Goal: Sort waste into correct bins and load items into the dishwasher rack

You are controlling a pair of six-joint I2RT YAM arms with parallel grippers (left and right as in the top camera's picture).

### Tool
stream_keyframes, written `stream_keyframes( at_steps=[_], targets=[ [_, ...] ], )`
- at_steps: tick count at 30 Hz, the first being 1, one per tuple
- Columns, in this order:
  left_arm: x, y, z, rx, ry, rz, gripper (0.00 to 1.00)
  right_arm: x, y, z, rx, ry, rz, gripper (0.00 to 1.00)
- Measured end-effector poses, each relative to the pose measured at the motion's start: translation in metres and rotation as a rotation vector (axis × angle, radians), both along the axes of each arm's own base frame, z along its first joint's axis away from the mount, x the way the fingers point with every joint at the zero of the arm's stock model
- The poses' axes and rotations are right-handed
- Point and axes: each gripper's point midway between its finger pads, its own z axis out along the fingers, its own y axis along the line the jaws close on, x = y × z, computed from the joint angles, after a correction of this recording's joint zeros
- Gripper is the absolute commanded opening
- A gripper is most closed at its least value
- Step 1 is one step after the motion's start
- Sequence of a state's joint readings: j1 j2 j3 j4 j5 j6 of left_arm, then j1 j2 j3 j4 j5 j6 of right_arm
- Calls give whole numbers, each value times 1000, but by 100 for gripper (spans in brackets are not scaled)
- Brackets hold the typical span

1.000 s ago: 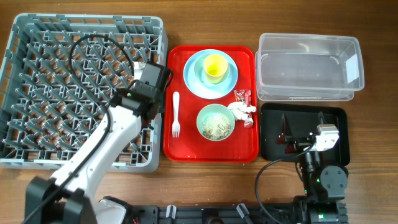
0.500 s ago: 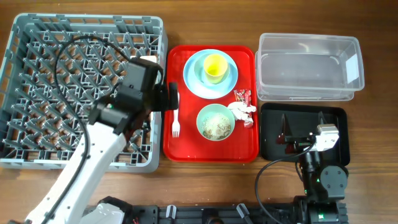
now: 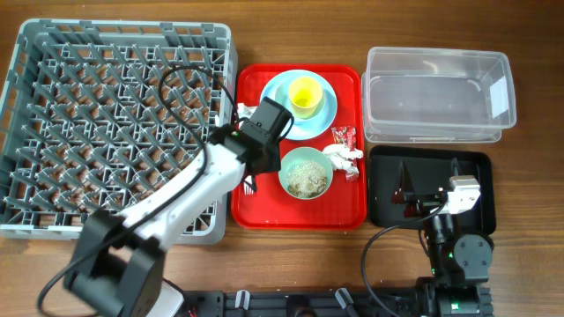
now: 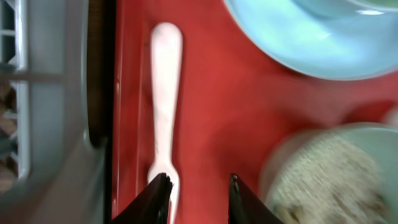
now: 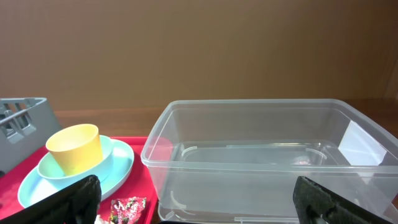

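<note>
The left claw (image 4: 198,199) hovers narrowly parted and empty over the red tray (image 4: 211,118), one finger at the white fork's (image 4: 165,93) tines. It should shift toward the dishwasher rack (image 4: 50,124), straddle the handle, then close. The right claw (image 5: 199,205) gapes wide.

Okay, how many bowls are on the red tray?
2: a light blue bowl holding the yellow cup on the plate; a pale green bowl of scraps beside the fork.

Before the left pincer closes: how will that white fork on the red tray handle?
Probably light and fairly stiff: the fork looks like thin one-piece white plastic. It lies flat on the glossy red tray, so a nudge from the left pincer may skid it instead of lifting it. Rolling seems unlikely; the handle looks flat.
</note>
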State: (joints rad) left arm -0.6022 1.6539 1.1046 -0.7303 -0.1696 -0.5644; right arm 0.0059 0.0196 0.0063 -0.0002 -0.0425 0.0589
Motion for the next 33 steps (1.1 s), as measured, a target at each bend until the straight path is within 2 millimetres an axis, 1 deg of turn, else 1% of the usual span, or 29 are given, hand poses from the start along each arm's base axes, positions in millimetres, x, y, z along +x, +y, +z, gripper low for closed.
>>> stream_keyframes(
  at_steps=[2, 4, 7, 11, 15, 17, 21, 22, 23, 24, 25, 29, 30, 33],
  targets=[
    [4, 5, -24, 61, 25, 20, 31, 0, 0, 0, 0, 0, 0, 100],
    [6, 7, -37, 86, 37, 28, 31, 0, 0, 0, 0, 0, 0, 100],
    [9, 10, -47, 114, 41, 35, 30, 0, 0, 0, 0, 0, 0, 100],
    [12, 16, -52, 156, 31, 44, 30, 0, 0, 0, 0, 0, 0, 100],
    [12, 17, -54, 166, 31, 46, 30, 0, 0, 0, 0, 0, 0, 100],
    [10, 18, -63, 175, 51, 44, 30, 0, 0, 0, 0, 0, 0, 100],
    [13, -2, -64, 78, 59, 24, 30, 0, 0, 0, 0, 0, 0, 100],
    [11, -7, -64, 59, 67, 15, 28, 0, 0, 0, 0, 0, 0, 100],
    [10, -10, -64, 49, 70, 9, 23, 0, 0, 0, 0, 0, 0, 100],
    [9, -13, -65, 43, 75, 3, 21, 0, 0, 0, 0, 0, 0, 100],
    [8, -14, -65, 37, 78, 0, 15, 0, 0, 0, 0, 0, 0, 100],
    [7, -16, -65, 30, 84, -3, 12, 0, 0, 0, 0, 0, 0, 100],
    [7, -16, -65, 30, 84, -3, 5, 0, 0, 0, 0, 0, 0, 100],
    [7, -14, -64, 39, 81, -1, 4, 0, 0, 0, 0, 0, 0, 100]
  ],
)
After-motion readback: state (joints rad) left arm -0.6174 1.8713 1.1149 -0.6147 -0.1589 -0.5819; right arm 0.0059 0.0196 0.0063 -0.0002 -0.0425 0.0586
